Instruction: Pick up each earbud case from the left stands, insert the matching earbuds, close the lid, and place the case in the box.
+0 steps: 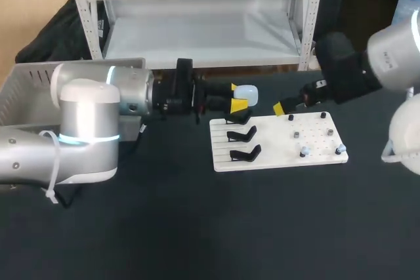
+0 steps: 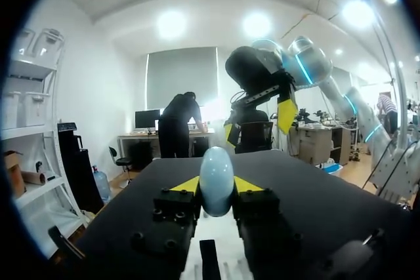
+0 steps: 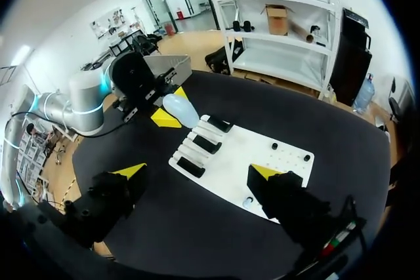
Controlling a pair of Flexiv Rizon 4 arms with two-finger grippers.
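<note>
My left gripper is shut on a pale blue earbud case, held in the air just past the back left corner of the white board. In the left wrist view the case stands between the yellow tips. Three black stands on the board's left half are empty. Small earbuds sit on pegs on its right half. My right gripper hovers open over the board's back edge, facing the case. In the right wrist view its fingers are spread wide above the board, and the case is ahead.
A grey box stands at the back left, behind my left arm. The dark tabletop stretches in front of the board.
</note>
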